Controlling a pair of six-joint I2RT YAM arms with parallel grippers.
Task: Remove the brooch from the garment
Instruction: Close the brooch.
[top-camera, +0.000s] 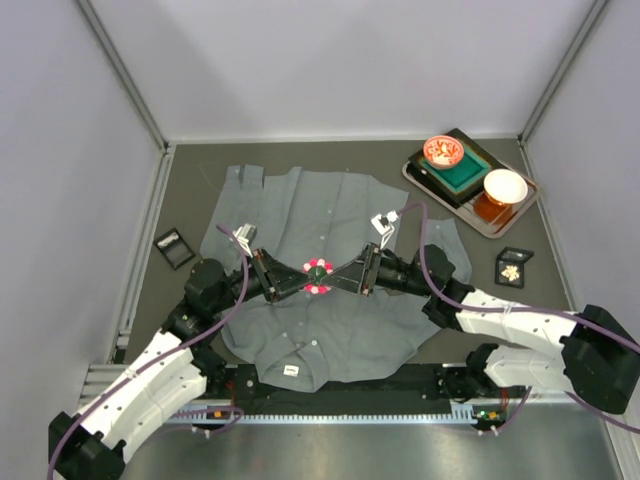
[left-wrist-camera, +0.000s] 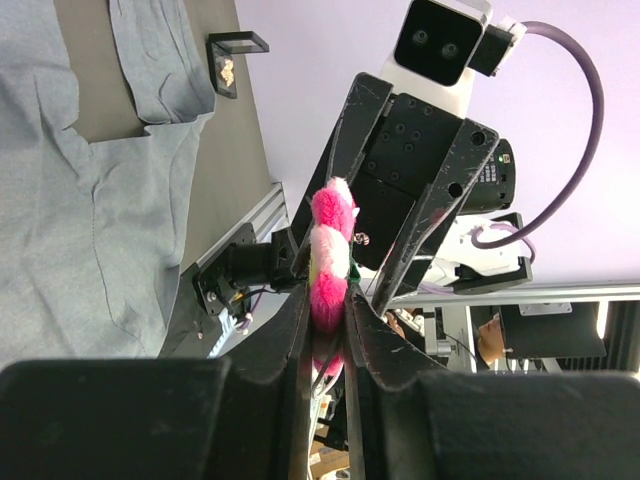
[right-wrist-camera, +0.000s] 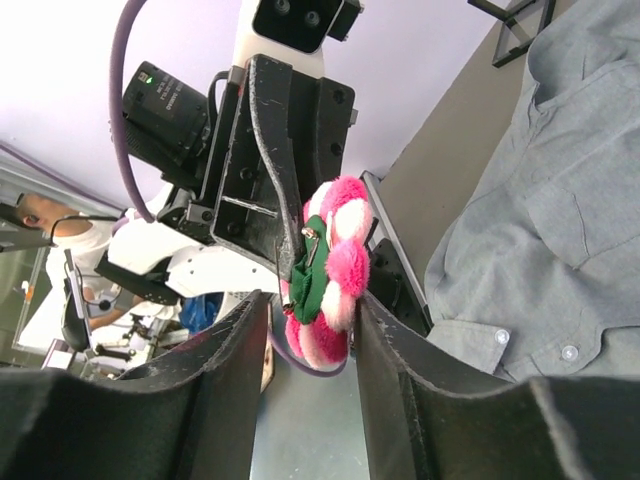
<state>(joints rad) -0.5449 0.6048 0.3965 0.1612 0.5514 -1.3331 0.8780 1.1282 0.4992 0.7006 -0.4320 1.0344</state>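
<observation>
Lifting the brooch (top-camera: 317, 275) clear of the shirt (top-camera: 330, 200) should go best if the left fingers (left-wrist-camera: 283, 345), clamped on its lower part, carry it alone. The right fingers (right-wrist-camera: 238, 350), apart on either side of it and seemingly not touching, should back straight off. The brooch sits above the shirt's middle, a round puff with no clear long axis, edge-on to the left wrist, with its green back and pin showing to the right wrist.
</observation>
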